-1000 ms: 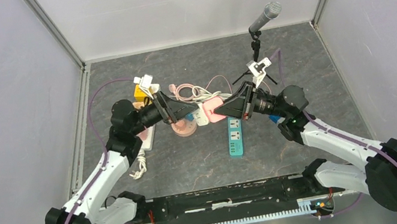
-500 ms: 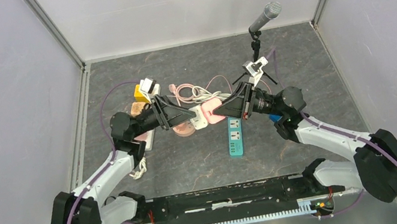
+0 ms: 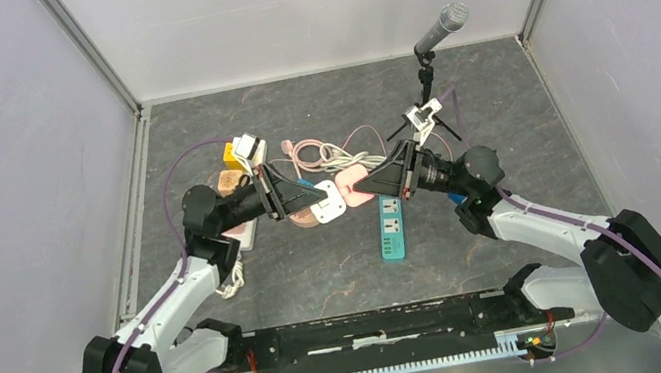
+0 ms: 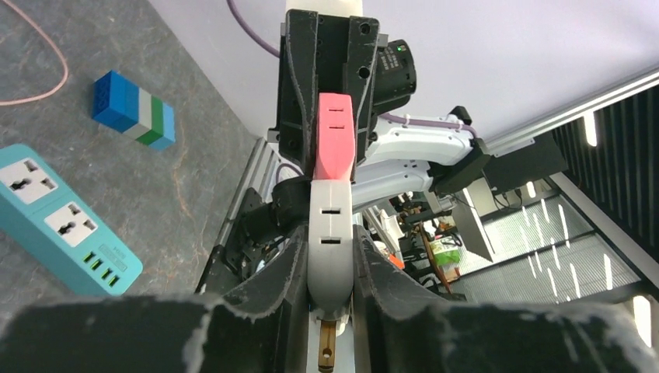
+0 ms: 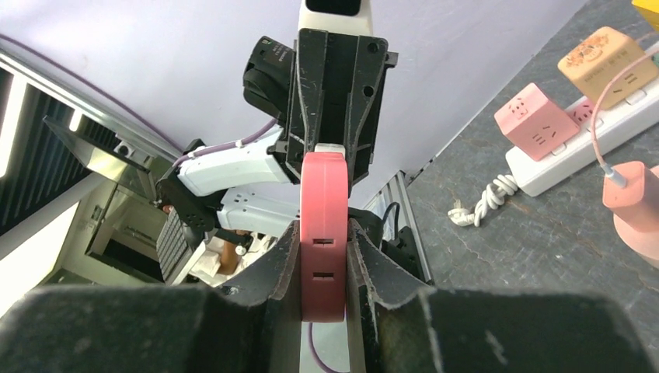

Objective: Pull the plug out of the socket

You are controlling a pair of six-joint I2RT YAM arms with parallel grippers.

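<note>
The pink plug (image 3: 359, 185) is held off the desk (image 3: 322, 279), above its middle. The right hand (image 3: 369, 183) has its fingers closed flat against the plug's two broad sides. Just beside it on the left is the white socket (image 3: 329, 200), clamped the same way in the closed left hand (image 3: 314, 197).

From above, the two blocks look slightly stepped, with the white one a little nearer. In both wrist views they line up end to end with only a seam between them, so the pins still look to be in. I judge the pull to be still to come. What is left is to draw the hands apart until a plain gap opens.

The plug's long axis runs left to right along the line between the hands. Its mating end faces the left arm.
</note>
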